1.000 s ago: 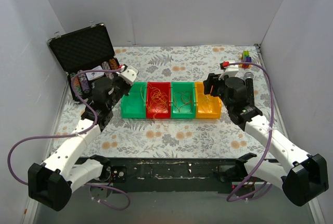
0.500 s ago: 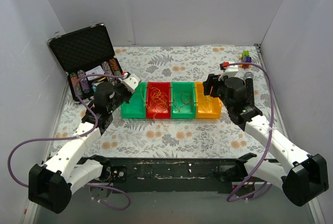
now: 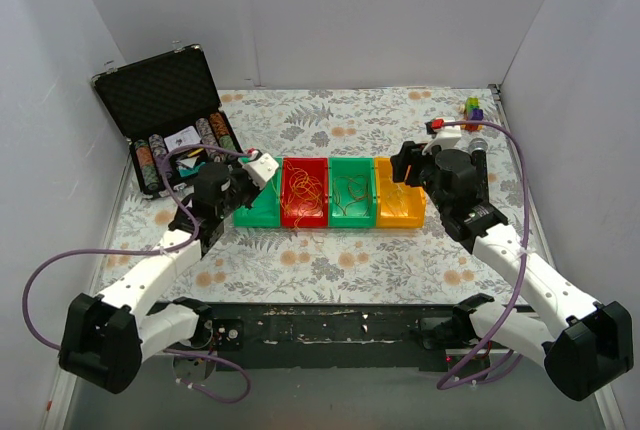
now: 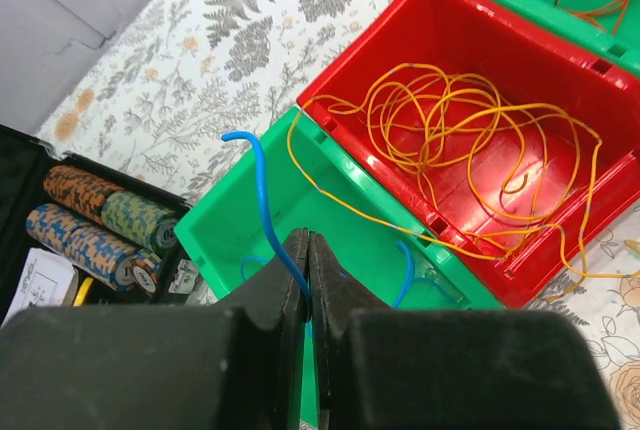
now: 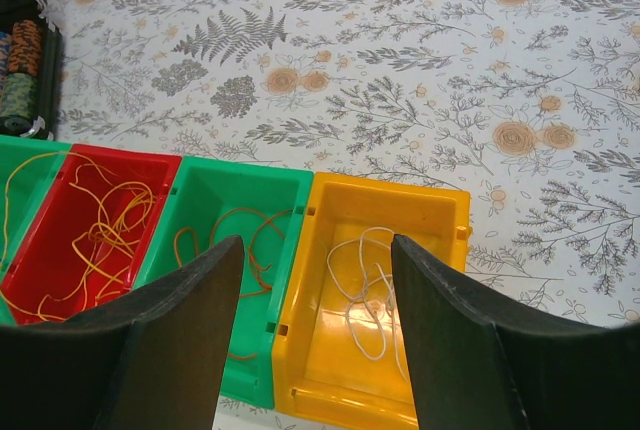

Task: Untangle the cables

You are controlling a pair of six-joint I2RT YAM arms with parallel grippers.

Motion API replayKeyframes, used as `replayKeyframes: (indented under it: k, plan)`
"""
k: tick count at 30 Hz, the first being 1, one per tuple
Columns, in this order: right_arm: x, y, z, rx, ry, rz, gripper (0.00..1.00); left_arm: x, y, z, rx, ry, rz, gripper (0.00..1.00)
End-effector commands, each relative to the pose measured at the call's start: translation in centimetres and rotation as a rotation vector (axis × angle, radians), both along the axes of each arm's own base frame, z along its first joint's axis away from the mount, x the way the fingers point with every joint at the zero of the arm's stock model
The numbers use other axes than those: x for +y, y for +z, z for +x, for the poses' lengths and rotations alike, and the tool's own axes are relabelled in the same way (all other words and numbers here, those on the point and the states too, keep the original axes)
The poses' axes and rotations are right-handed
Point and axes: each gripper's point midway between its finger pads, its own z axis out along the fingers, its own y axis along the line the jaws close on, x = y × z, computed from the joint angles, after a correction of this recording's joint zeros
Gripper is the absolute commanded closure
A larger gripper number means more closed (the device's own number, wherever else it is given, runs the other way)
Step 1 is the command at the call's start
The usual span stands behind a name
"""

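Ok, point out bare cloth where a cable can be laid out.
Free: the cloth behind the bins up to the back wall, and the strip between bins and arm bases. Crowded: left, by the case and the left claw holding a blue cable; right back corner, by the blocks.

left pincer (image 4: pixel 308 250) clamped tight, right pincer (image 5: pixel 318 260) spread wide

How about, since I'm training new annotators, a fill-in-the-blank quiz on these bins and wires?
The wire pinched in the left gripper is ____. The orange tangle lies mostly in a bin coloured ____. The white wire lies in a bin coloured ____. The right gripper is ____.
Missing words: blue; red; yellow; open.
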Motion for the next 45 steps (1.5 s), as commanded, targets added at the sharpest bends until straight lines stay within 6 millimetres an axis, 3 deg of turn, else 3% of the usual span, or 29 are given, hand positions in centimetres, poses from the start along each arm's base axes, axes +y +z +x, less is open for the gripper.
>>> replayKeyframes:
  k: [1,6,8,11,15,20,22,25,26,28,29,30,33,35,37,40,45]
  plan:
    - [-0.1,1.2,0.0,-0.030,-0.005,0.029,0.32,0.4,-1.0,1.1,-0.008,0.017,0.039,1.00]
    - [0.0,1.3,0.0,-0.028,-0.001,0.029,0.32,1.1,-2.8,2.1,0.096,0.082,0.042,0.97]
    - [0.1,1.3,0.1,-0.025,0.000,0.028,0.31,1.1,-3.4,2.0,0.178,0.084,0.024,0.81]
    - [0.1,1.4,0.1,-0.022,0.005,0.029,0.31,0.2,-1.9,1.7,0.244,0.042,-0.032,0.37]
    - [0.3,1.5,0.1,-0.016,0.011,0.035,0.31,-1.1,1.1,0.9,0.269,-0.017,-0.101,0.18]
    - [0.6,1.3,0.2,0.009,0.018,0.037,0.30,-2.4,5.2,0.0,0.364,-0.055,-0.222,0.12]
    - [1.0,1.2,0.2,0.031,0.034,0.030,0.29,-2.0,7.5,0.8,0.381,-0.020,-0.300,0.11]
    - [1.3,0.9,0.1,0.094,0.042,0.018,0.27,0.1,9.7,2.3,0.480,0.049,-0.423,0.03]
    - [1.3,0.7,0.0,0.113,0.038,0.019,0.27,0.6,11.8,2.8,0.471,0.047,-0.449,0.02]
    - [1.1,0.5,-0.2,0.143,0.021,0.027,0.25,3.0,13.1,4.1,0.485,0.128,-0.495,0.02]
    - [1.1,0.3,-0.5,0.156,0.022,0.027,0.18,3.6,13.6,4.3,0.503,0.140,-0.527,0.02]
    - [1.0,0.1,-0.7,0.164,0.019,0.029,0.14,6.5,13.7,5.1,0.506,0.212,-0.567,0.02]
    - [0.5,-0.8,-1.3,0.207,-0.002,0.031,0.12,10.9,12.5,5.8,0.589,0.324,-0.637,0.02]
    - [0.3,-1.5,-1.9,0.247,-0.008,0.026,0.11,12.7,10.2,5.8,0.677,0.385,-0.641,0.02]
    - [0.4,-2.1,-2.5,0.279,0.002,0.026,0.11,13.2,8.0,5.2,0.758,0.416,-0.613,0.02]
    - [0.4,-2.4,-3.0,0.300,0.016,0.028,0.10,14.0,6.6,4.3,0.755,0.453,-0.554,0.02]
    - [0.8,-1.7,-3.2,0.292,0.037,0.035,0.09,15.3,7.5,3.3,0.526,0.505,-0.495,0.02]
